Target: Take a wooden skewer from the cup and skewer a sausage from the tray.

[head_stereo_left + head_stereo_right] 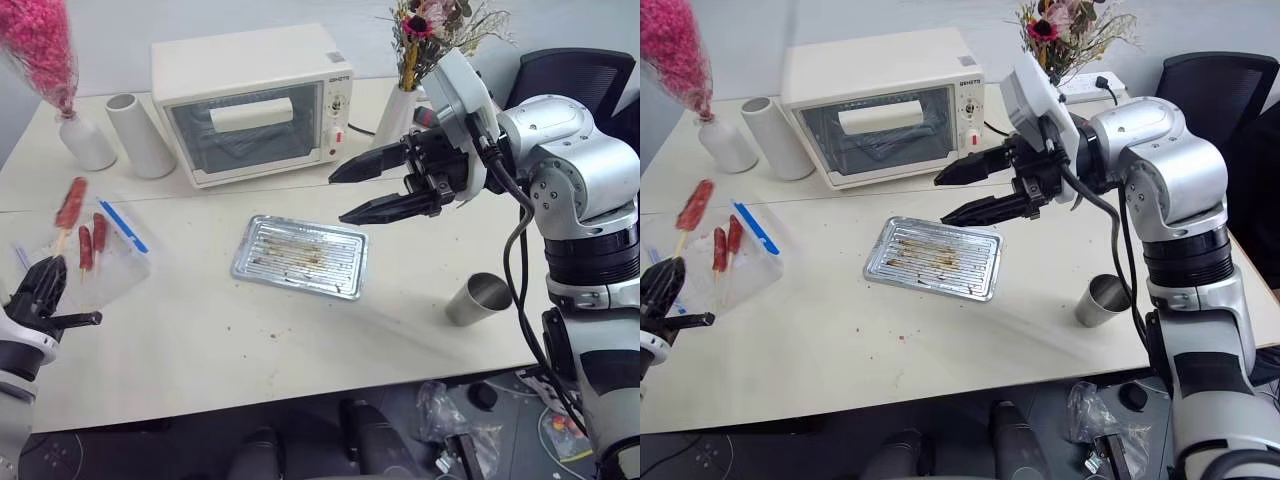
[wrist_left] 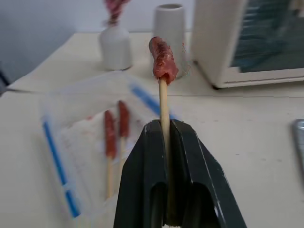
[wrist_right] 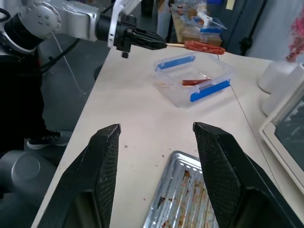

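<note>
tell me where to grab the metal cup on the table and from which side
Grip the cup across its side wall near the open rim, coming from above and from the robot's right. It stands upright, mouth up and open, and nothing crowds it. The open right end effector hangs over the tray, closest to it.

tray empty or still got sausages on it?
Empty. The tray shows only its ribbed base with brown greasy stains. The sausage is on the wooden skewer clamped in the left gripper.

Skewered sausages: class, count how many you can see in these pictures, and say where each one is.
3. One sausage rides a wooden skewer gripped in the left hand; two skewered sausages lie in the clear blue-edged container.
</note>
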Motion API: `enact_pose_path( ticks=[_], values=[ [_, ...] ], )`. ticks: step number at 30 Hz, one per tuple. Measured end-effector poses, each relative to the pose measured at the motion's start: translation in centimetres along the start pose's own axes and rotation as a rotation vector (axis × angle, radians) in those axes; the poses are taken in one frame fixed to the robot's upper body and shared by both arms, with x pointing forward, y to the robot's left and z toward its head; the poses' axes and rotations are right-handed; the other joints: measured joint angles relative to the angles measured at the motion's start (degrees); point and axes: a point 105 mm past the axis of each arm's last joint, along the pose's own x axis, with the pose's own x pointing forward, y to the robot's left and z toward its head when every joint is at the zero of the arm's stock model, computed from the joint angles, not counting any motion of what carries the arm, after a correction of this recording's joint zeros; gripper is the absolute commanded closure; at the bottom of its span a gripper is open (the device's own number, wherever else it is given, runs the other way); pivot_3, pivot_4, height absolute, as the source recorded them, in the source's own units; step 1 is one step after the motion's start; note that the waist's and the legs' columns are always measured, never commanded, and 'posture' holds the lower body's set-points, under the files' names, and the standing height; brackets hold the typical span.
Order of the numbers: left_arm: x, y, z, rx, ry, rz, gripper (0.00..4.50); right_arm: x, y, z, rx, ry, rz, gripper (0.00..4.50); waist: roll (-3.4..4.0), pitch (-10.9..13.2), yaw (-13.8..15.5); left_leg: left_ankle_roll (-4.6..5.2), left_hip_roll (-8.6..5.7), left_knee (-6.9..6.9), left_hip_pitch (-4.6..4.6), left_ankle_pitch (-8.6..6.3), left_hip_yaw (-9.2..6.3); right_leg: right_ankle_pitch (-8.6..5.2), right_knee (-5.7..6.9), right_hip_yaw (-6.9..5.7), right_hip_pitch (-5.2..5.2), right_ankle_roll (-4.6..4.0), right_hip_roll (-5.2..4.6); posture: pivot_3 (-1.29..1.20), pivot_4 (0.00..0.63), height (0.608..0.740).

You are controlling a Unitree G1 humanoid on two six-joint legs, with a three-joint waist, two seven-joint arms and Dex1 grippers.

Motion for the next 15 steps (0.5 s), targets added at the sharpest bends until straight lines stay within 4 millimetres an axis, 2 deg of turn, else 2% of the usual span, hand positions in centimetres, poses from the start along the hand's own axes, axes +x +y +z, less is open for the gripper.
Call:
enact_pose_path(
  ticks=[3,8,15],
  values=[
    [1.1,0.6,-0.3,-0.025,0.008,0.060,4.50,0.2,0.1,0.2,-0.003,-0.005,0.003,1.97,-0.02,0.0,0.2,0.01,-0.04,0.00,0.03,0.01,0.00,0.00,0.00,-0.01,0.03,0.00,-0.01,0.00,0.150,0.740],
    [3.3,1.5,-0.9,-0.051,0.043,0.135,3.05,0.3,0.0,0.2,-0.002,-0.010,-0.013,1.95,-0.06,0.0,0.7,0.01,-0.01,0.00,-0.01,0.01,-0.01,0.00,0.03,-0.03,0.00,0.00,0.00,0.00,0.150,0.740],
    [3.8,2.0,-1.1,-0.042,0.061,0.159,1.06,0.2,-0.2,0.0,0.004,-0.009,-0.031,1.95,-0.06,0.0,1.0,0.00,0.06,0.00,-0.09,-0.01,-0.04,0.01,0.04,-0.06,0.01,-0.01,-0.16,0.00,0.150,0.740]
  ],
)
